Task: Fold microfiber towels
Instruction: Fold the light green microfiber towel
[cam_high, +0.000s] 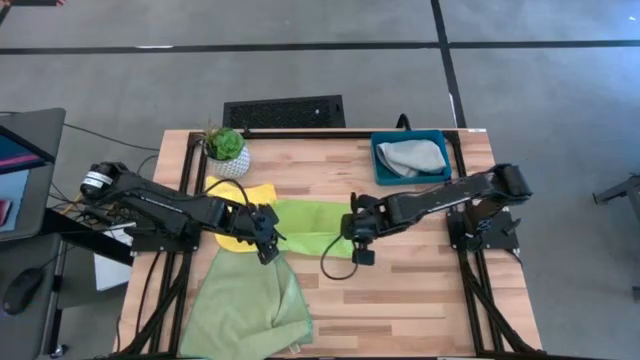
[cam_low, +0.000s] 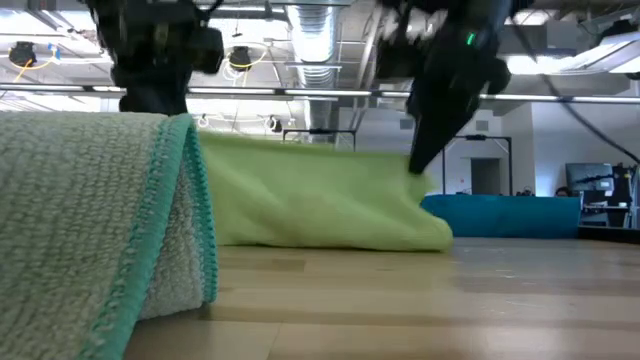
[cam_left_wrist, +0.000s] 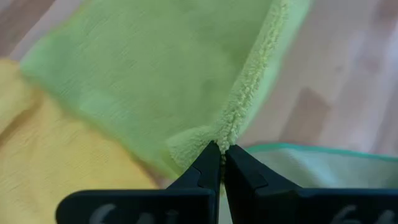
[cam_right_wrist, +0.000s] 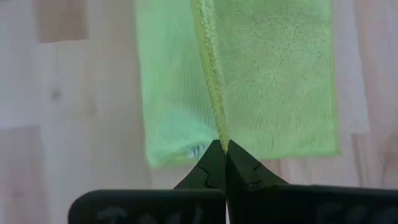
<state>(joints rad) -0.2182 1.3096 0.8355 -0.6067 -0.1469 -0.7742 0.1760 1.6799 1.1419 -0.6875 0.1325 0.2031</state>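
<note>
The bright lime green towel (cam_high: 312, 225) lies mid-table with its near edge raised; it also shows in the low view (cam_low: 320, 205). My left gripper (cam_high: 266, 248) is shut on its left near corner. My right gripper (cam_high: 356, 243) is shut on its right near corner. The yellow towel (cam_high: 240, 212) lies partly under the lime towel's left end. The larger pale green towel (cam_high: 250, 305) lies rumpled at the near left. The grey towel (cam_high: 410, 155) lies in the teal tray (cam_high: 440, 140). My left gripper pinches the lime towel's fluffy hemmed edge (cam_left_wrist: 231, 127) at its left near corner between its two shut fingertips, slanting down from above. The corner is lifted and the rest of the towel runs away onto the table and the yellow towel. My right gripper pinches the lime towel's hemmed edge (cam_right_wrist: 217, 127) near its right near corner between its two shut fingertips, pointing down from above (cam_low: 415, 165). The edge is held up; the cloth falls away on both sides of the hem, its lower part on the table.
A potted plant (cam_high: 225, 148) stands at the far left of the table. The pale green towel's teal-stitched edge (cam_low: 190, 220) rises close in front of the low camera. Bare wood (cam_high: 420, 290) lies at the near right.
</note>
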